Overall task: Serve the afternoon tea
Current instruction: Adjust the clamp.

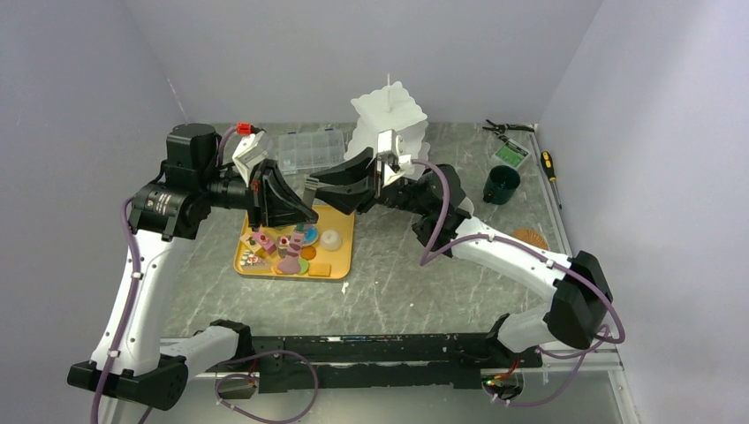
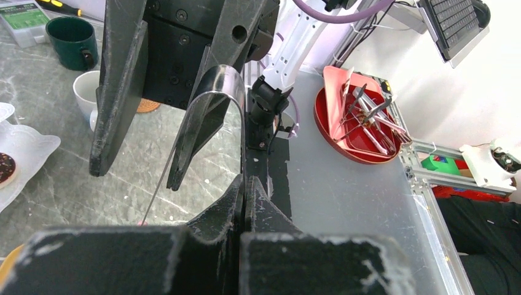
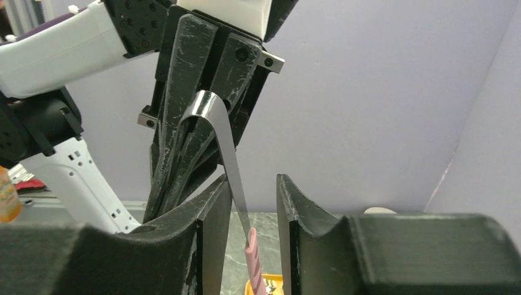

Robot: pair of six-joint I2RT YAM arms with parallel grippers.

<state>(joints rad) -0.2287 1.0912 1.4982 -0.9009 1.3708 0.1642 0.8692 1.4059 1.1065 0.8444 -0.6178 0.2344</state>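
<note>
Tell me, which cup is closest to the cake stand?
The white mug. It sits just past the edge of the scalloped stand, while the dark green mug stands farther off, over by the screwdriver.

Left hand [image 2: 244, 190] pinched shut — right hand [image 3: 254, 187] parted, facing it.

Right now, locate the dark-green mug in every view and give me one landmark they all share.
Top external: the dark-green mug stands upright at the right, towards the far edge of the table.
Left wrist: the mug is in the top left corner, beyond a white mug.
Right wrist: not in it.
Shared landmark: the grey marbled table top.
</note>
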